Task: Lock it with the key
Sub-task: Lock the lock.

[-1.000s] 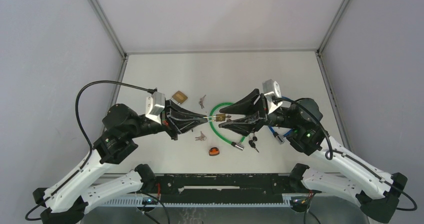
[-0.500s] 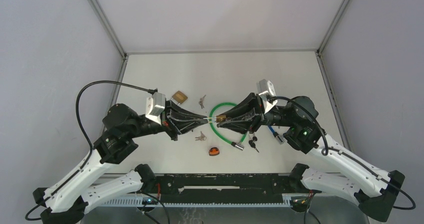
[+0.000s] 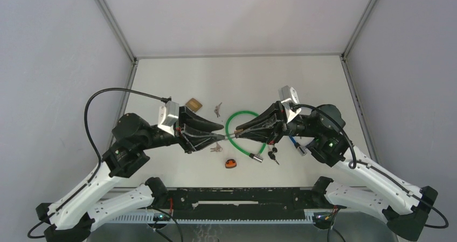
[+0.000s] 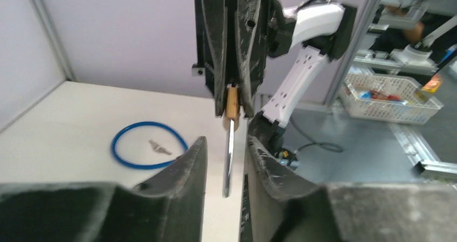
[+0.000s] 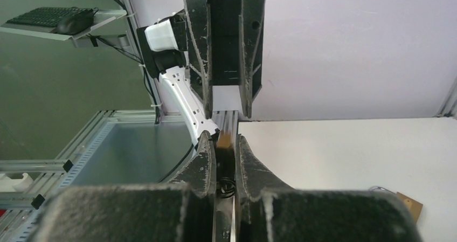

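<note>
Item: small brass padlock (image 4: 233,99), held above the table (image 3: 242,75) between the two arms, pinched in the closed fingers of the right gripper (image 5: 223,145). From it a slim silver blade (image 4: 229,156), key or shackle we cannot tell, points straight at the left gripper (image 4: 227,137), whose jaws stand apart on either side of it and grip nothing we can see. Long axis: along the line joining both wrists. We judge the left gripper nearer that blade, so any turning falls to it. Lying beyond on the table: green cable lock (image 3: 243,111), loose keys (image 3: 217,109), second brass padlock (image 3: 193,104).
</note>
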`<action>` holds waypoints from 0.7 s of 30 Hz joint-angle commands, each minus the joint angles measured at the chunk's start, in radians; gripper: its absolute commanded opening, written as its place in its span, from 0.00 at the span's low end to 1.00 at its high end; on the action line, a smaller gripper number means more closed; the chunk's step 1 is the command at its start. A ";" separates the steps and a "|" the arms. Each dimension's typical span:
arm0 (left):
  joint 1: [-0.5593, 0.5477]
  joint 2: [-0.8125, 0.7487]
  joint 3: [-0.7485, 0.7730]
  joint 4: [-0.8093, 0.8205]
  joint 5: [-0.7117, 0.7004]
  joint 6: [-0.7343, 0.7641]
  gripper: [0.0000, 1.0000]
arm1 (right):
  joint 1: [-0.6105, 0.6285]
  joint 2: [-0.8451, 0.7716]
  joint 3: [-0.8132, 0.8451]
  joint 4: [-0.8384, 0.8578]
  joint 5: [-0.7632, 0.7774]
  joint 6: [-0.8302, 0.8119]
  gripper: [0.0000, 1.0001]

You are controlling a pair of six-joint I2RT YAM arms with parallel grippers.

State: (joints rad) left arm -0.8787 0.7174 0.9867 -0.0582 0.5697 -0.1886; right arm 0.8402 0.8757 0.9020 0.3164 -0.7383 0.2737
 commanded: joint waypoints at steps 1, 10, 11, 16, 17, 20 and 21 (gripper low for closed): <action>-0.004 -0.016 -0.015 0.004 -0.030 -0.020 0.47 | -0.023 -0.043 0.012 -0.012 -0.003 -0.016 0.00; -0.002 -0.030 -0.055 -0.052 -0.029 0.000 0.53 | -0.059 -0.050 0.012 -0.060 -0.015 -0.017 0.00; -0.002 -0.019 -0.075 -0.039 -0.024 -0.010 0.56 | -0.059 -0.046 0.012 -0.067 -0.004 -0.015 0.00; -0.002 0.040 -0.181 0.155 0.028 -0.075 0.73 | -0.058 -0.029 0.010 -0.106 0.055 -0.009 0.00; -0.003 0.055 -0.193 0.204 0.040 -0.077 0.77 | -0.058 -0.026 0.006 -0.089 0.053 0.001 0.00; -0.003 0.096 -0.202 0.269 0.017 -0.094 0.78 | -0.056 -0.026 0.002 -0.062 0.055 0.015 0.00; -0.003 0.098 -0.205 0.283 0.021 -0.087 0.77 | -0.053 -0.026 -0.001 -0.055 0.058 0.019 0.00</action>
State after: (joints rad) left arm -0.8787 0.8005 0.7967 0.0521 0.5716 -0.2481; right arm 0.7860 0.8574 0.8948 0.1982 -0.7078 0.2646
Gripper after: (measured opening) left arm 0.778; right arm 0.115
